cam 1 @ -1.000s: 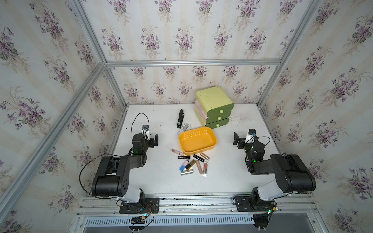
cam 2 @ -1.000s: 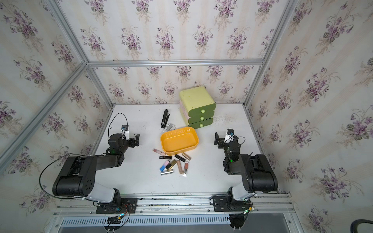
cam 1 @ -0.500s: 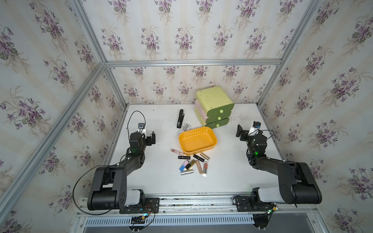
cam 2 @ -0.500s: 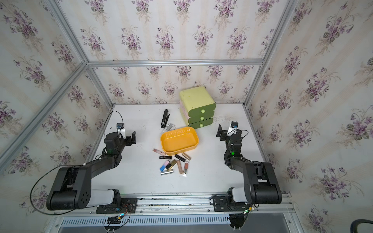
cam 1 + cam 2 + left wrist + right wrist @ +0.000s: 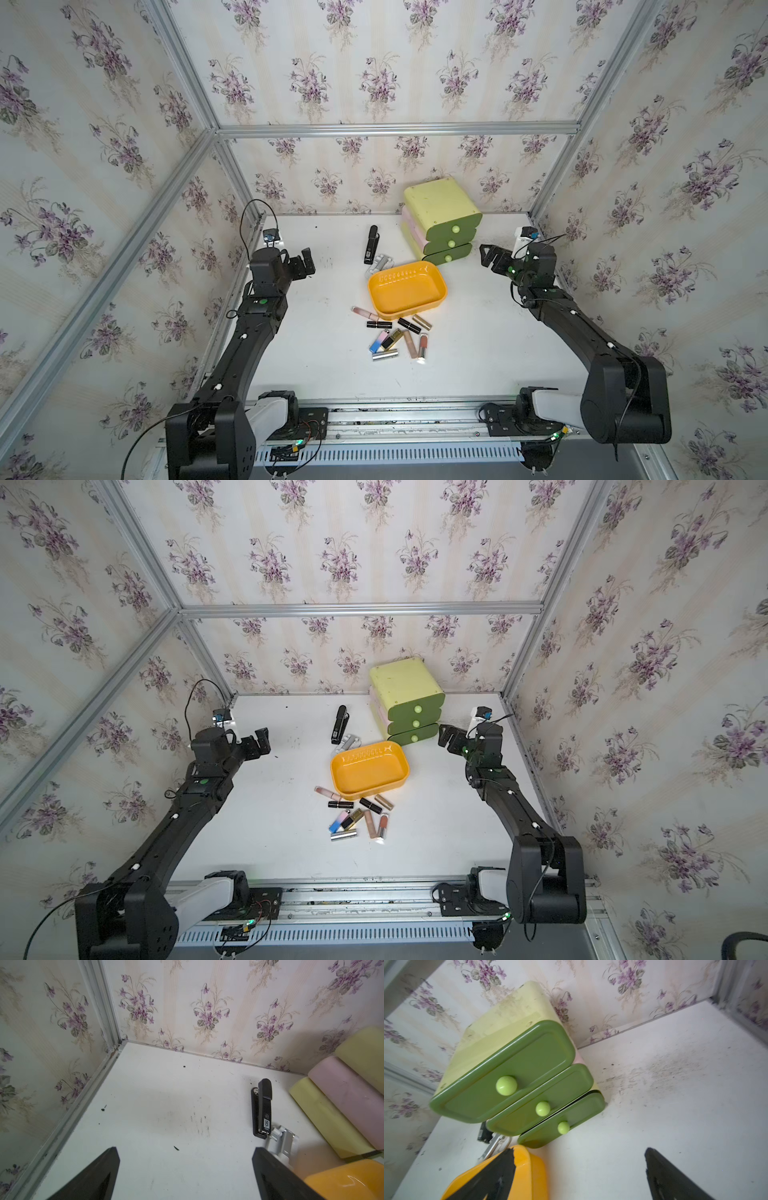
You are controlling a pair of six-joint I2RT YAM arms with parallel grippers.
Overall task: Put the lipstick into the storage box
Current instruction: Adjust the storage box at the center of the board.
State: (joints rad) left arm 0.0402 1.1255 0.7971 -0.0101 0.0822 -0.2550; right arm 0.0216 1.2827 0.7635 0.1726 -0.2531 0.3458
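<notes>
Right wrist view: one finger point(image 5: 492, 1176) of the right tool point(image 5: 579, 1150) hides part of the storage box point(image 5: 533, 1174); the drawer unit point(image 5: 517, 1068) covers most of a stapler point(image 5: 483, 1133). In a top view, the silver item point(image 5: 381, 262) at the storage box's eleven o'clock is too small to identify.

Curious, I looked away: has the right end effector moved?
Yes. The right end effector, earlier level with the storage box, is now farther back, level with the drawer unit.
</notes>
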